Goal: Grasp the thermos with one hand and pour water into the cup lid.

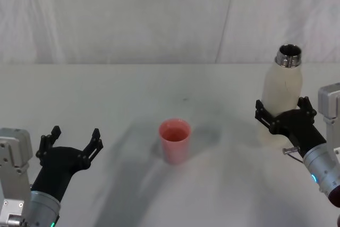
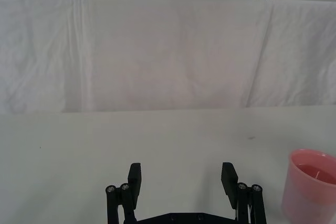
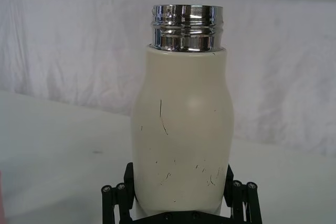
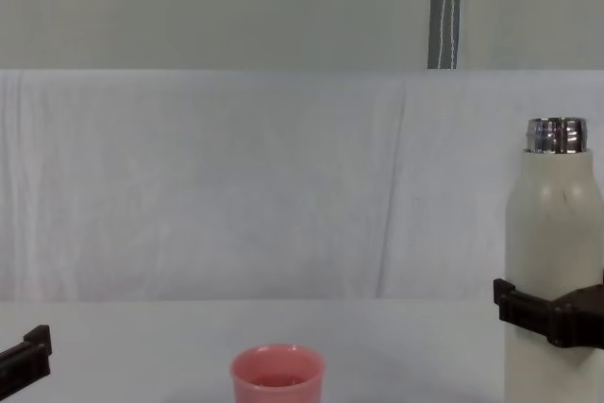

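The thermos [image 1: 282,90] stands upright at the 3 o'clock side of the table [image 1: 127,94] in the head view, cream-white body with faint dark scuff marks visible in the right wrist view, chrome threaded neck [image 3: 187,28] open at the top with no cap on it. The right gripper [image 1: 285,113] is clamped around the lower body of the thermos, one black finger on each side of the bottle, touching it; in the chest view the finger [image 4: 528,310] crosses the bottle's lower part. Whether the thermos base rests on the table or sits just above it cannot be told. The cup lid [image 1: 175,140], pink and round, stands upright near the table centre, at about 9 o'clock from the thermos and well apart from it; its mouth faces up. The left gripper [image 1: 73,141] hovers at about 9 o'clock from the cup lid, near the table's front edge, fingers spread apart with nothing between them. In the left wrist view the cup lid sits at the right edge, well away from that gripper's fingertips [image 2: 229,174], not touching. A white draped cloth [image 4: 236,186] forms the backdrop behind the table.
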You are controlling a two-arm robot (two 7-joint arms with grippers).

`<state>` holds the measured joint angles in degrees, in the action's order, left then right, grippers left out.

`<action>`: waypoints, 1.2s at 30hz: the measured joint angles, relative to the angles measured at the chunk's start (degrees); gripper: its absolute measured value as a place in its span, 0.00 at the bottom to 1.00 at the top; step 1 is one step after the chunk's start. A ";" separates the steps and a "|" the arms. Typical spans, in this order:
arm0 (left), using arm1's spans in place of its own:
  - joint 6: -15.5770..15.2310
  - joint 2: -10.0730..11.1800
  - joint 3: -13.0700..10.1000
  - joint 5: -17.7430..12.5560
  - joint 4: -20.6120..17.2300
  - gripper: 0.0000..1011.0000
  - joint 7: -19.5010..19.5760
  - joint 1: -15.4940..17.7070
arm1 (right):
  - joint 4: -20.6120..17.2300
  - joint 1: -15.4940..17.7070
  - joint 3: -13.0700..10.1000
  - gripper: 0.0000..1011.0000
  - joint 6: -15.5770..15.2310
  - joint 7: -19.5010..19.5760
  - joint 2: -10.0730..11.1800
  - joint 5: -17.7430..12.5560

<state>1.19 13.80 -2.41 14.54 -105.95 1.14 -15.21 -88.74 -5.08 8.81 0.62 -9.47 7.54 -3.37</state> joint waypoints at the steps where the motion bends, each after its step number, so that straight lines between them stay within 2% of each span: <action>1: 0.00 0.00 0.00 0.00 0.00 0.99 0.00 0.00 | 0.13 -0.01 0.03 0.95 0.08 0.06 -0.02 -0.02; 28: 0.00 0.00 0.00 0.00 0.00 0.99 0.00 0.00 | 7.20 -2.19 0.18 0.95 6.60 0.22 -0.96 -0.88; 36: 0.00 0.00 0.00 0.00 0.00 0.99 0.00 0.00 | 7.94 -2.28 0.17 0.95 7.93 -0.14 -0.88 -0.92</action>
<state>1.19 13.81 -2.41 14.55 -105.95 1.14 -15.21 -80.80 -7.36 8.99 8.55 -9.61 6.66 -4.29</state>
